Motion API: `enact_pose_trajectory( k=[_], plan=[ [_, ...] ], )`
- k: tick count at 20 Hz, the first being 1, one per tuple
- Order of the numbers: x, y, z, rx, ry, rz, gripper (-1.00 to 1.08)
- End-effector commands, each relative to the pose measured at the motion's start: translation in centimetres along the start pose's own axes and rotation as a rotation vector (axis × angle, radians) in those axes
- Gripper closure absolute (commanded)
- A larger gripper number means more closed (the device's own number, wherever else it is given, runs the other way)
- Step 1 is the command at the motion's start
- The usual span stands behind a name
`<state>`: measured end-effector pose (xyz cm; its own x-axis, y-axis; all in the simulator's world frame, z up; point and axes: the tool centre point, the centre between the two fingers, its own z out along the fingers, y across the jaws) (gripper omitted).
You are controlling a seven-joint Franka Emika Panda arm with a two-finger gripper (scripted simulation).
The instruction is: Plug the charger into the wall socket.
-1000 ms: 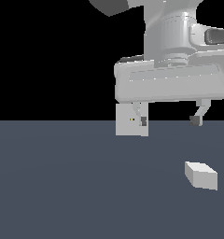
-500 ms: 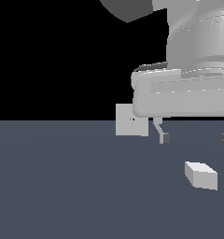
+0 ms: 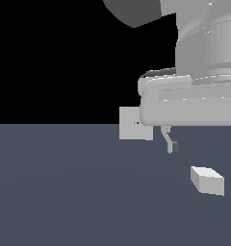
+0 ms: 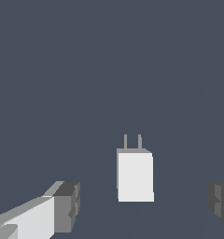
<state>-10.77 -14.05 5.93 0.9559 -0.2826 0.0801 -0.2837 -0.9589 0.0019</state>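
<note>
The charger [image 3: 207, 179] is a small light grey-white block lying on the dark floor at the exterior view's right. In the wrist view the charger [image 4: 135, 175] shows two thin prongs at one end. The wall socket [image 3: 132, 124] is a flat upright light grey plate with a tiny dot, partly hidden behind the hand. My gripper [image 3: 204, 148] hangs open and empty above the charger, its jaws spread wide. One finger [image 3: 171, 144] shows in the exterior view; the other is at the frame edge. In the wrist view the charger lies between the fingertips [image 4: 67, 206].
The dark grey floor [image 3: 64, 192] stretches across the lower half of the exterior view. The large grey hand body [image 3: 194, 103] fills the upper right and covers part of the socket plate.
The gripper has moved toward the exterior view's right and closer to the camera, from in front of the socket to above the charger. Its jaws stay open. The charger has not moved.
</note>
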Motion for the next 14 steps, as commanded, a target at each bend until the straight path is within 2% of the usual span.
enact_pose_trajectory(
  k=[1,14],
  plan=[
    [-0.1,0.0,0.6,0.000,-0.001,0.000,-0.92],
    [-0.5,0.0,4.7,0.002,0.000,0.001,-0.92]
  ],
)
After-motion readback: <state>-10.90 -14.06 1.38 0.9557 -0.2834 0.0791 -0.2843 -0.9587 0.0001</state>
